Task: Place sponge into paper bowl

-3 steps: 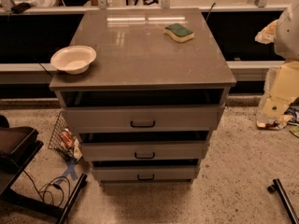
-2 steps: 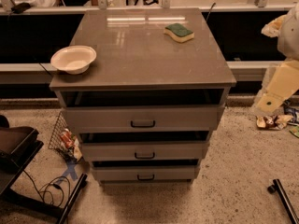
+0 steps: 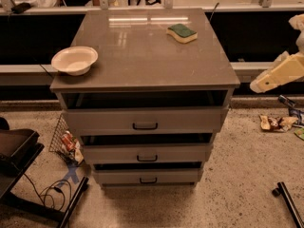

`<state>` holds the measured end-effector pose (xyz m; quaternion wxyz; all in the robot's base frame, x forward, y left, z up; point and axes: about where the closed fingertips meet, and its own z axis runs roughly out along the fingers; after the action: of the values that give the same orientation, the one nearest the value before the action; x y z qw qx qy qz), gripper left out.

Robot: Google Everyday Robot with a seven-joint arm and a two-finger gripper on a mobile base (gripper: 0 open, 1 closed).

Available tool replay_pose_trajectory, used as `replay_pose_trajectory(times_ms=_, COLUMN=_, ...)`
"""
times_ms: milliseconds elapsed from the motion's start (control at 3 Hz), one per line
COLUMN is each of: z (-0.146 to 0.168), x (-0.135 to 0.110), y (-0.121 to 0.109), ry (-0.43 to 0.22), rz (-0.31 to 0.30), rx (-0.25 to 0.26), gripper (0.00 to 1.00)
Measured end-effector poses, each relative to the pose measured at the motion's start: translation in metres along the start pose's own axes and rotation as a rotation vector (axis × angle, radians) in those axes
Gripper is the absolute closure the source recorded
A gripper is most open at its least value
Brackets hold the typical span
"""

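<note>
The sponge [image 3: 182,32], yellow with a dark green top, lies flat on the far right part of the grey cabinet top [image 3: 142,61]. The off-white paper bowl [image 3: 74,60] stands upright and empty at the left edge of the same top. My gripper [image 3: 259,83], on a cream-coloured arm, reaches in from the right edge of the view. It hangs in the air beside the cabinet's right front corner, above the level of the top. It is well apart from the sponge and holds nothing that I can see.
The cabinet has three drawers [image 3: 145,122], each pulled slightly out. A dark counter with a rail [image 3: 152,4] runs behind. Wrappers [image 3: 275,122] lie on the floor at right, a wire basket [image 3: 64,139] and cables at left, a black bar [image 3: 289,201] at lower right.
My arm at the right has swung to a flatter angle, its tip now a little closer to the cabinet. Sponge and bowl have not moved.
</note>
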<state>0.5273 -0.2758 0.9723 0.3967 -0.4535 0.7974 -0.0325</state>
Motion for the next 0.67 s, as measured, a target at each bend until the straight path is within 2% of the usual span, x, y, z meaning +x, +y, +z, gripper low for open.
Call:
replay_pose_trajectory(times_ms=333, z=0.029, x=-0.004, y=-0.042, ry=-0.218, rz=0.116, rx=0.071, gripper=0.00)
replay_pose_trajectory(times_ms=667, z=0.038, x=-0.011, y=-0.060, ry=-0.286, rz=0.168, rx=0.122, gripper=0.00)
